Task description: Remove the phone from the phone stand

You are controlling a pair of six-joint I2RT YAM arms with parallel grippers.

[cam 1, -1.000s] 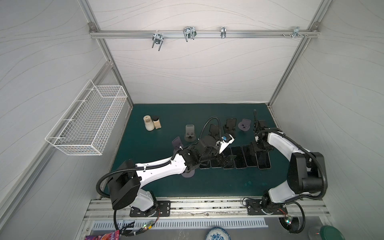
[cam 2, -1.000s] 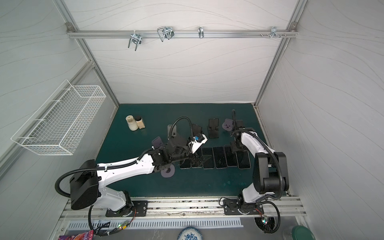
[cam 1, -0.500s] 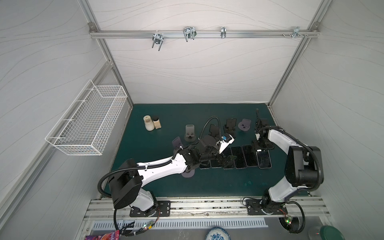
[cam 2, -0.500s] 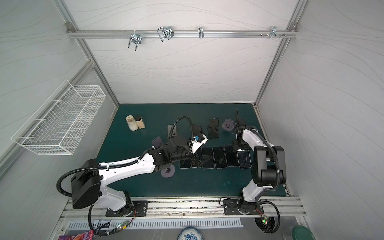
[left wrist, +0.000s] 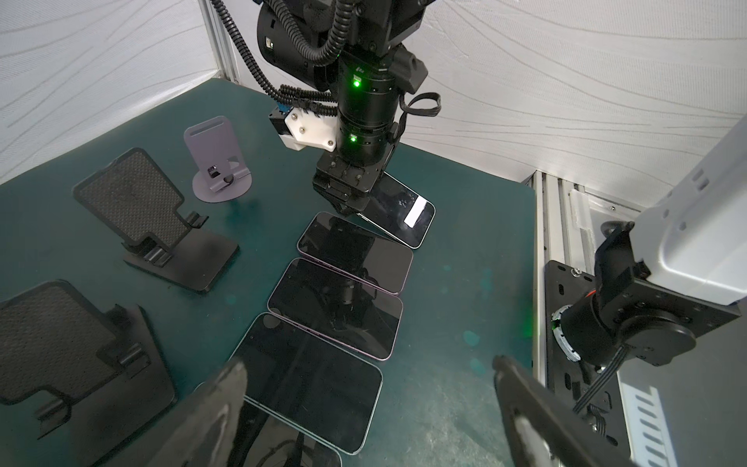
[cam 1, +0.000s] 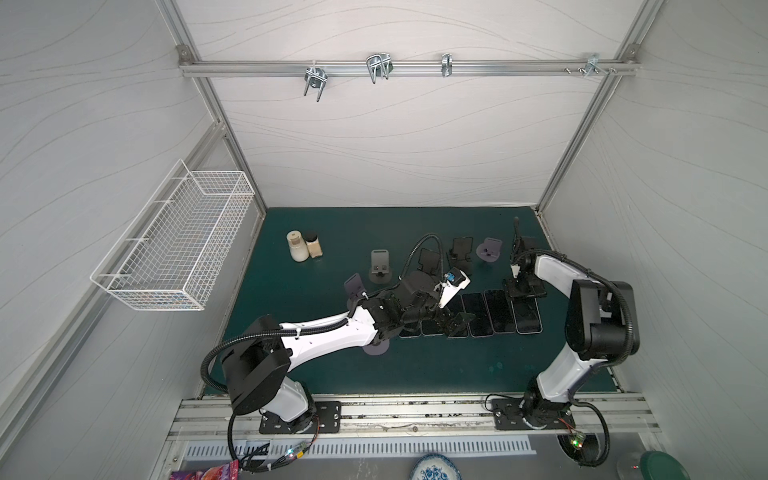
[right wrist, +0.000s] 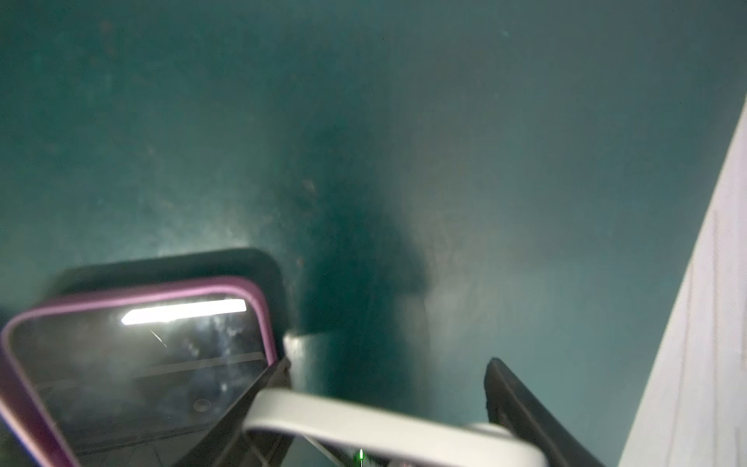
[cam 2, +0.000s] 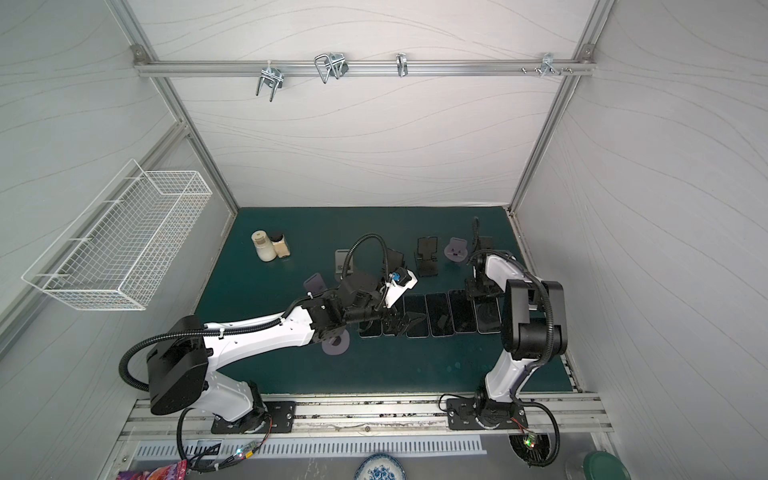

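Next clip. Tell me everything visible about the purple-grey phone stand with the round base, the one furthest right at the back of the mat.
The purple-grey stand has a flat round base and a back plate with rounded corners that leans slightly backward. A narrow slot runs across the top of the plate. Low down there is a cut-out, with a small lipped ledge in front of it. The finish is matte, and I cannot tell whether it is metal or plastic. It holds no phone and stands on the green mat, close to a black stand but apart from it.
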